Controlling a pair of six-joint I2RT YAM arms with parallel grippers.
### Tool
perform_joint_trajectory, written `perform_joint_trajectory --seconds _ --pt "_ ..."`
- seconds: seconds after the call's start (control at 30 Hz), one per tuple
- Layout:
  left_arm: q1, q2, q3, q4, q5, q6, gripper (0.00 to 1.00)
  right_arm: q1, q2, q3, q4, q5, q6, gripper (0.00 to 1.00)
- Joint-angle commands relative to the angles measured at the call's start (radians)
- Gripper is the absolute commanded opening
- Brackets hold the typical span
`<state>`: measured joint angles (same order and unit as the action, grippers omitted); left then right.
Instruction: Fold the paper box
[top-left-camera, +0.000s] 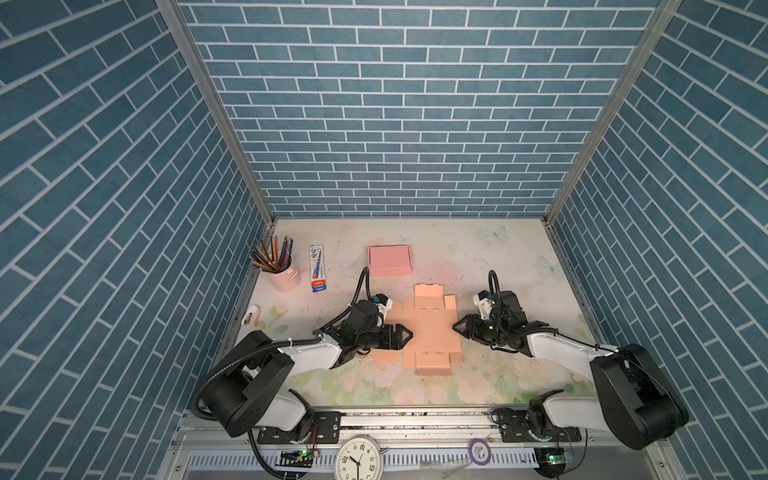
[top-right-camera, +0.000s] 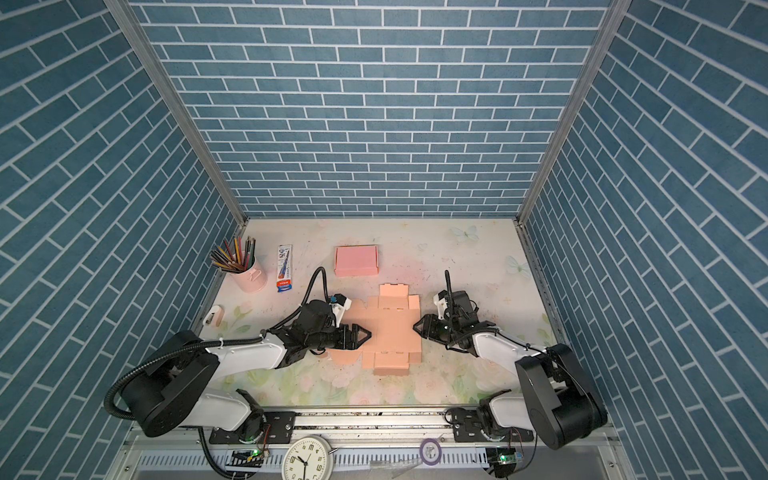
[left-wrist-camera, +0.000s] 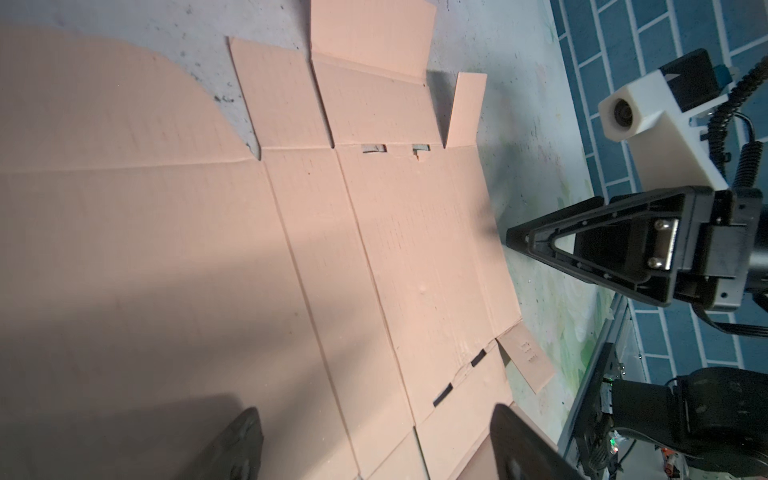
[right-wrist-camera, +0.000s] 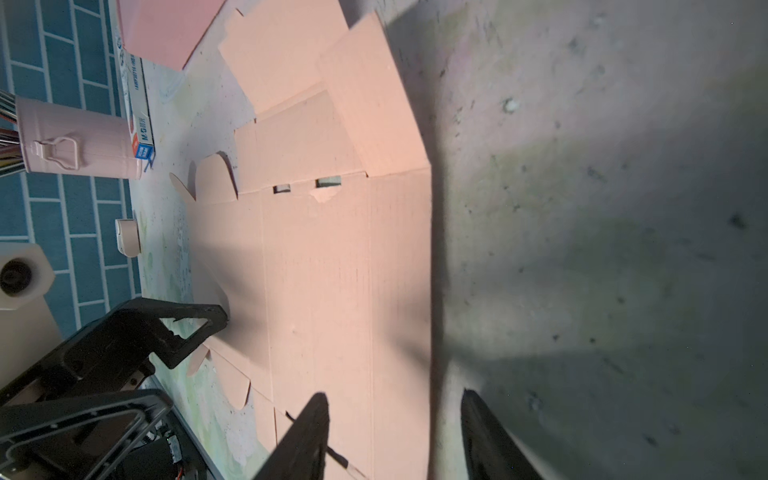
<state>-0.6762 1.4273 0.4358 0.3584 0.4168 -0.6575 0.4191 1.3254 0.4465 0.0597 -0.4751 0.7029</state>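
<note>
left claw (top-left-camera: 409, 332) wide, right (top-left-camera: 457, 326) perhaps ajar

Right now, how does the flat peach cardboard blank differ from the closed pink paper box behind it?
The flat peach cardboard blank lies unfolded, flaps spread; the closed pink paper box is assembled. The blank covers more table; the box is compact. Both lie on the table.

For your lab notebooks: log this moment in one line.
paper box: flat, unfolded | left gripper: open, above box | right gripper: open, at box edge

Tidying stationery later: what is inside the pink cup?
Coloured pencils stand in the pink cup, fanned above its rim. Their lower ends and the cup's bottom are hidden.
</note>
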Motion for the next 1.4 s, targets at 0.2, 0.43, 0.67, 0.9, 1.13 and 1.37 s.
perform_joint_trajectory --seconds 0.2,0.43,0.67,0.9,1.13,1.37 --pt "0.002 0.030 -0.037 0.049 0.022 0.034 0.86 0.023 0.075 -0.005 0.064 -0.040 0.007 0.49" --pt "-0.018 0.044 -0.086 0.122 0.030 -0.014 0.85 0.035 0.064 -0.042 0.127 -0.056 0.050 0.46" --pt "-0.025 0.036 -0.091 0.118 0.014 -0.017 0.85 0.035 0.046 -0.037 0.129 -0.069 0.053 0.36" --pt "-0.030 0.032 -0.093 0.110 0.008 -0.018 0.85 0.034 0.023 -0.037 0.095 -0.039 0.037 0.19" --pt "-0.032 -0.013 -0.085 0.058 0.002 0.000 0.85 0.033 0.035 -0.002 0.049 -0.037 -0.004 0.06" --pt "-0.029 -0.112 -0.052 -0.088 -0.028 0.047 0.85 0.037 0.017 0.124 -0.192 0.006 -0.168 0.01"
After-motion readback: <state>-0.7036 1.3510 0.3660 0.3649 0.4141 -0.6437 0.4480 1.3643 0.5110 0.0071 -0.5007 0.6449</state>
